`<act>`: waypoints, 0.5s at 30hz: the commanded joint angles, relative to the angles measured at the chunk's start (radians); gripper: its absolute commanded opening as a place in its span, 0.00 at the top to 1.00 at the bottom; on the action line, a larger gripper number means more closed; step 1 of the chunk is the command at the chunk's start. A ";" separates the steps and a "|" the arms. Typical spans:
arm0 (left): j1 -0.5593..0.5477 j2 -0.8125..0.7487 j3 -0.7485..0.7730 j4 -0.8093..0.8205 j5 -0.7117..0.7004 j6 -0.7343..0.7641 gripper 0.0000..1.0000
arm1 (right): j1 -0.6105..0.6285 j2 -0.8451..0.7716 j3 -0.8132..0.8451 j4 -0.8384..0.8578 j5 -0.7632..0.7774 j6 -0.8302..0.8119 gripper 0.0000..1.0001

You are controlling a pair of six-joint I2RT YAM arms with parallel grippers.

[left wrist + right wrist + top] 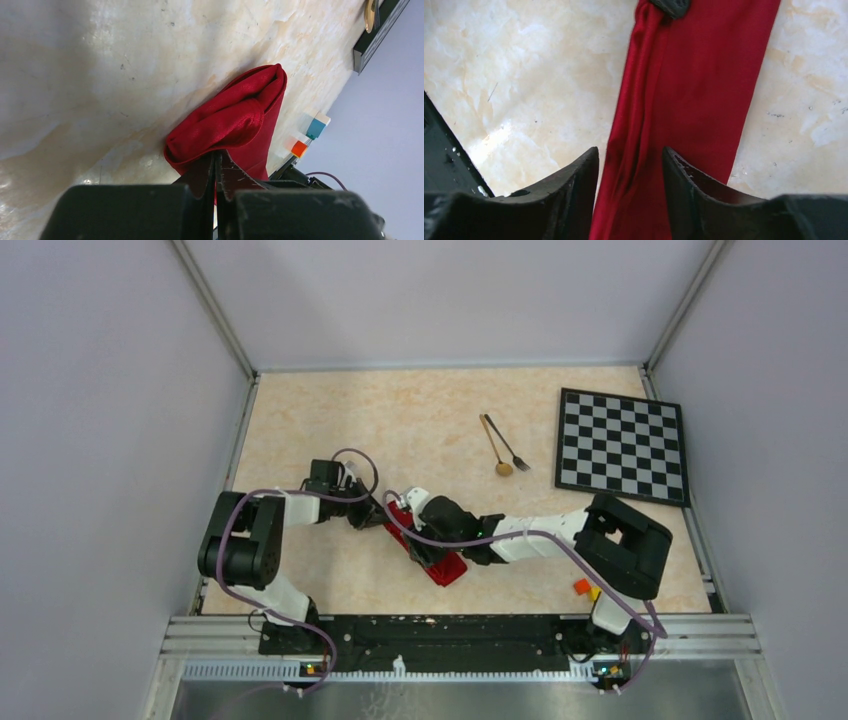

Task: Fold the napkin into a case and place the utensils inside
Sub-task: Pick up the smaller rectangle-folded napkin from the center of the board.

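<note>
Beige marbled table (pixel 330 420), grey walls (pixel 100 440) on three sides. We see the napkin (pixel 452 568) as a narrow red strip lying near the middle-front of the table, with both arms reaching onto it. Left gripper (pixel 216 167): jaws pressed nearly together with only a thin slit between, pinching one end of the napkin (pixel 225 120). Just ahead of those tips the cloth humps up in a loose rolled bunch, then runs on away from the jaws. Right gripper (pixel 630 165): jaws apart at a medium gap, gripping nothing. Its fingers (pixel 574 195) stand either side of a raised lengthwise crease in the napkin (pixel 704 90), so cloth lies between and under them; we can't tell if the tips touch it. Straight ahead of the right jaws, at the far end of the strip, a dark fingertip of the left gripper sits on the cloth. From above, the two grippers are close and face each other along the strip. Spoon (pixel 497 452) and fork (pixel 510 447) lie bare on the table well beyond both sets of jaws, handles meeting at the far end, heads spread toward the arms, just beside the checkered board (pixel 622 445). Small blocks (pixel 586 588) sit by the right arm's base, well behind the right jaws; in the left wrist view they show past the napkin's far end (pixel 307 137).
</note>
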State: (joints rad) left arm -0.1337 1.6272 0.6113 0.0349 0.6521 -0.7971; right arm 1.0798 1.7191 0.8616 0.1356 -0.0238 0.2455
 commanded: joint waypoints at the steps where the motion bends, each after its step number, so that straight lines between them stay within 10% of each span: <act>1: -0.001 0.041 0.000 -0.028 -0.141 0.052 1.00 | 0.059 -0.056 0.088 -0.087 0.091 -0.101 0.47; 6: -0.001 0.042 0.009 -0.030 -0.131 0.051 1.00 | 0.087 0.038 0.173 -0.134 0.178 -0.160 0.34; 15: -0.001 0.027 0.023 -0.030 -0.126 0.053 1.00 | 0.125 0.147 0.223 -0.186 0.344 -0.171 0.41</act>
State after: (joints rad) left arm -0.1352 1.6344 0.6266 0.0307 0.6453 -0.7895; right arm 1.1828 1.8229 1.0485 -0.0101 0.2173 0.0933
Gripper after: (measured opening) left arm 0.004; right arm 0.625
